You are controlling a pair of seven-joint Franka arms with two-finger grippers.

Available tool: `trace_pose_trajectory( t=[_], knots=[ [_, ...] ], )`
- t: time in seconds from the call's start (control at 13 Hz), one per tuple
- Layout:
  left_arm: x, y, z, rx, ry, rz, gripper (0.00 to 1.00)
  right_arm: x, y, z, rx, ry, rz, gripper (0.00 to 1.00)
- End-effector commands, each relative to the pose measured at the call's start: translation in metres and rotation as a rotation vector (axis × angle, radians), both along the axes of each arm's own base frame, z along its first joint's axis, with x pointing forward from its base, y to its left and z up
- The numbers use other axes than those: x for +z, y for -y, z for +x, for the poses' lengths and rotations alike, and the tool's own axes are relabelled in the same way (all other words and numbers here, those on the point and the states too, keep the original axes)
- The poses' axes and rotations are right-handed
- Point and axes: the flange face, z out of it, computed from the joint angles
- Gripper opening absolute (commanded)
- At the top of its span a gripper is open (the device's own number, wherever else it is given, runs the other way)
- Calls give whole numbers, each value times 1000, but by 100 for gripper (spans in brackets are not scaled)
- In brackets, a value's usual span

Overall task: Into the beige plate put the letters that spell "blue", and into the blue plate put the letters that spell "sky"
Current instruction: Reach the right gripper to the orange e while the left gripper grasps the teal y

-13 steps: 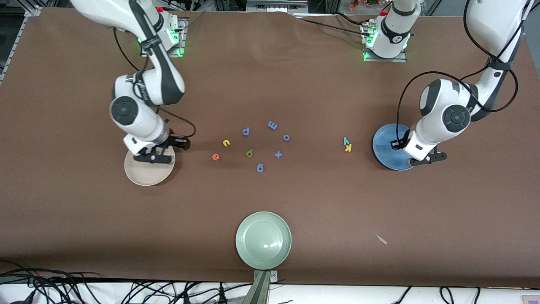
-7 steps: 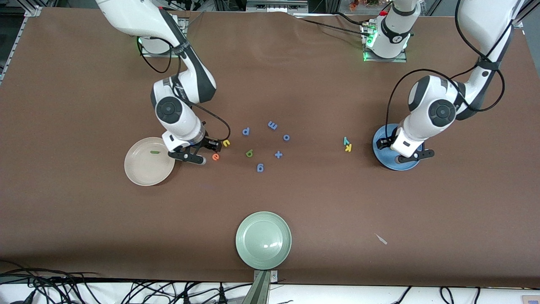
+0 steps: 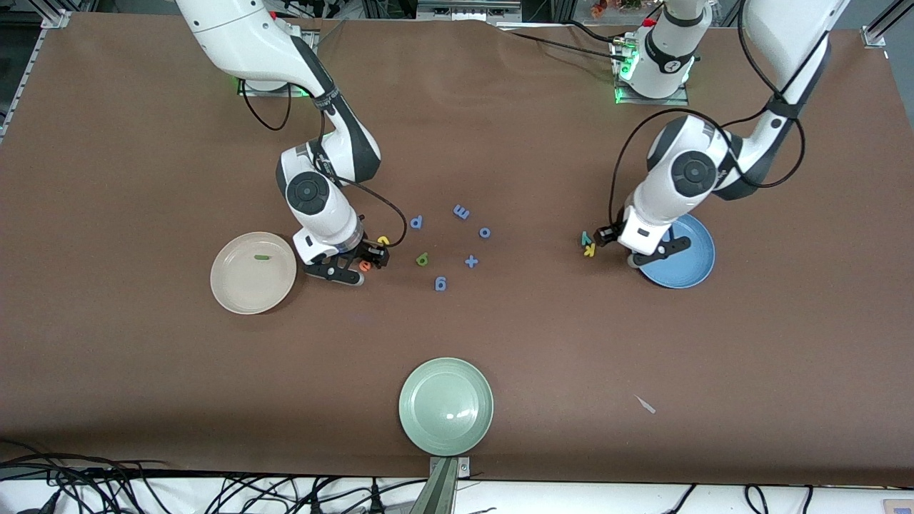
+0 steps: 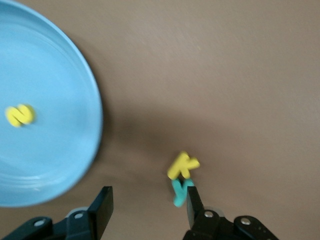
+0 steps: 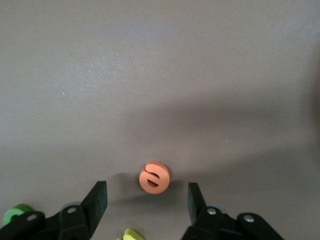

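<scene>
- Hovering at centre-left of the front view, the right gripper (image 3: 355, 265) has parted, empty jaws straddling the orange "e" (image 3: 365, 265); it should descend squarely before closing.
- At centre-right, the left gripper (image 3: 615, 243), jaws released, needs centring over the yellow "k" (image 3: 589, 249) touching the teal "y" (image 3: 585, 238), beside the blue plate (image 3: 689, 268).

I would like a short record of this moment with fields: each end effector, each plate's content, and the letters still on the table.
right end effector: open, over the orange "e"
left end effector: open, beside the yellow "k" and teal "y"
beige plate: holds the green "l"
blue plate: holds the yellow "s"
pale green plate: nearest the front camera
still on table: yellow "u", green "b", orange "e", yellow "k", teal "y", blue letters
</scene>
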Motion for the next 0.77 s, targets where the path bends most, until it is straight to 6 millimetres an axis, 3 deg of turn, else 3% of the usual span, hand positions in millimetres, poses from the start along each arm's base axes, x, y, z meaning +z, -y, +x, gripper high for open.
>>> trace_pose_trajectory(
  t=[0.0,0.15,0.69],
  knots=[
    [-18,13,0,40,26,-34,67,-12,-10,1,1,10,4,69],
    [-26,38,-1,57,22,-43,67,-13,-7,1,9,11,-5,65],
    [-52,40,-11,42,33,42,64,-9,6,9,44,27,-37,40]
  ],
)
